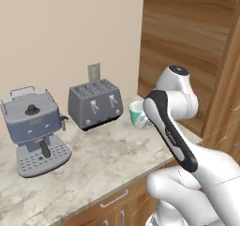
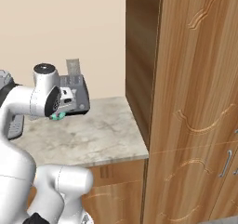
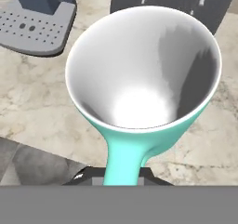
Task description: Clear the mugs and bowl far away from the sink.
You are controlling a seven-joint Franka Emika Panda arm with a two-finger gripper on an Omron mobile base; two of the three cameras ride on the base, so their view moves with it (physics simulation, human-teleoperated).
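Teal mug (image 3: 144, 79) held by its handle in the gripper (image 3: 122, 176), jaws pinched tight on the teal handle at the bottom of the hand view, white inside facing the camera. Carried in the air over the marble counter (image 1: 103, 159), roughly upright in the left base view (image 1: 139, 113), just right of the toaster (image 1: 95, 103) and partly hidden behind the arm's forearm. Seen as a sliver of teal under the wrist in the right base view (image 2: 56, 116).

Toaster close beside the mug, back near the wall, below a wall outlet (image 1: 94, 71). Espresso machine (image 1: 33, 126) further left, well apart from the mug, drip tray reaching toward the counter's front.

Open stone between toaster, espresso machine and front edge: broad and bare in the left base view. More bare counter to the right of the toaster, running to the tall wooden cabinet (image 2: 186, 102), whose side panel walls off the counter's right end. Front edge of the counter straight, with drawer fronts and a handle (image 1: 114, 198) below.

Beneath the mug in the hand view: pale veined stone, the espresso machine's perforated tray (image 3: 35, 28) at upper left and the toaster's dark front (image 3: 172, 0) along the top. Cannot tell how high the mug sits above the stone.
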